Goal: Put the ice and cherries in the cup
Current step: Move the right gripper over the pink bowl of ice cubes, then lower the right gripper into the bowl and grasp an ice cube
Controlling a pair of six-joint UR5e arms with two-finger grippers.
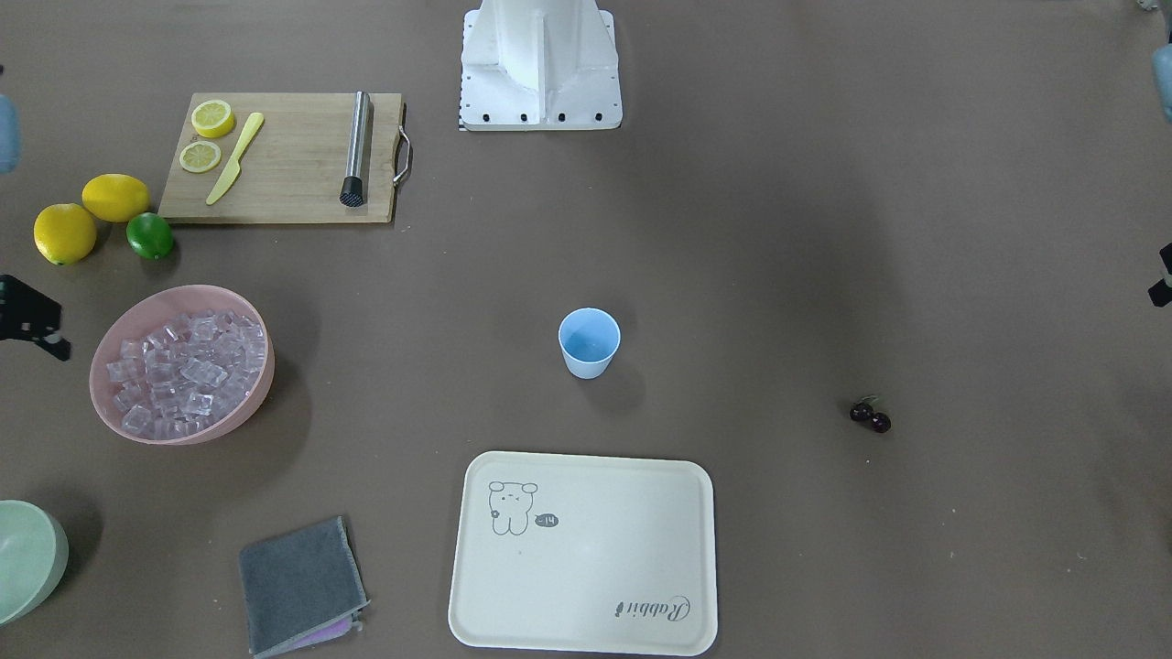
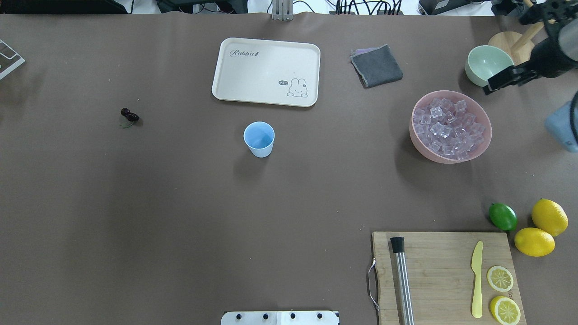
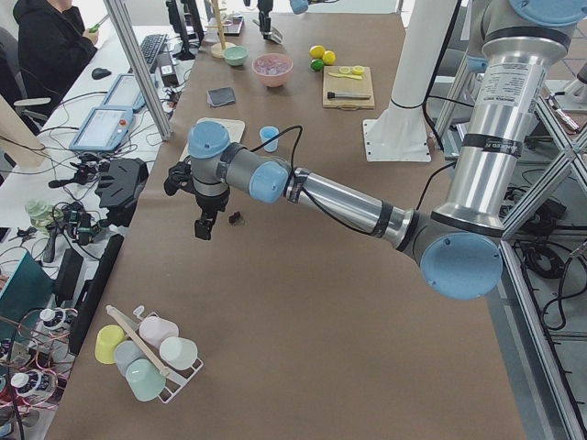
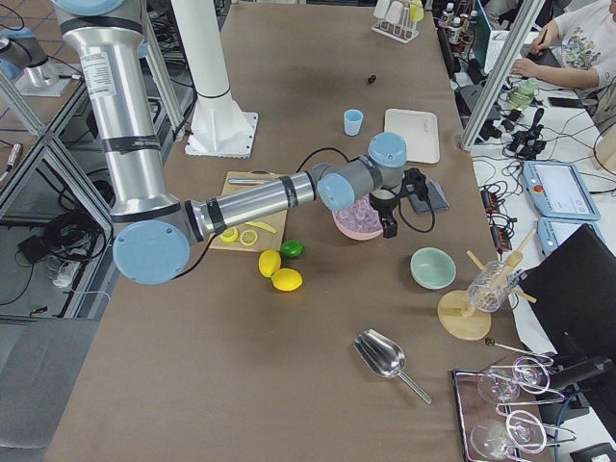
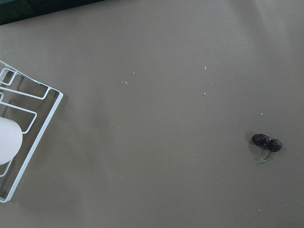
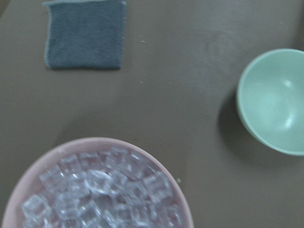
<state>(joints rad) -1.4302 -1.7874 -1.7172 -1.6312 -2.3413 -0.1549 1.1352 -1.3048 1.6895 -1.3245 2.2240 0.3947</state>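
Right gripper (image 2: 494, 85) aloft near ice (image 2: 447, 124)

Bench (image 2: 180, 203): plain matt brown covering, lit evenly from above, shadows soft. Outboard of the left hand (image 3: 203, 229), past the bench edge: aluminium post (image 3: 138, 69), white side desk (image 3: 41, 137) carrying tablets (image 3: 103, 128), a keyboard (image 3: 147, 46) and loose cables. Person (image 3: 50, 32) seated at its far end. Opposite side from the right hand (image 4: 389, 229): grey floor (image 4: 38, 385) and metal framing (image 3: 550, 128).
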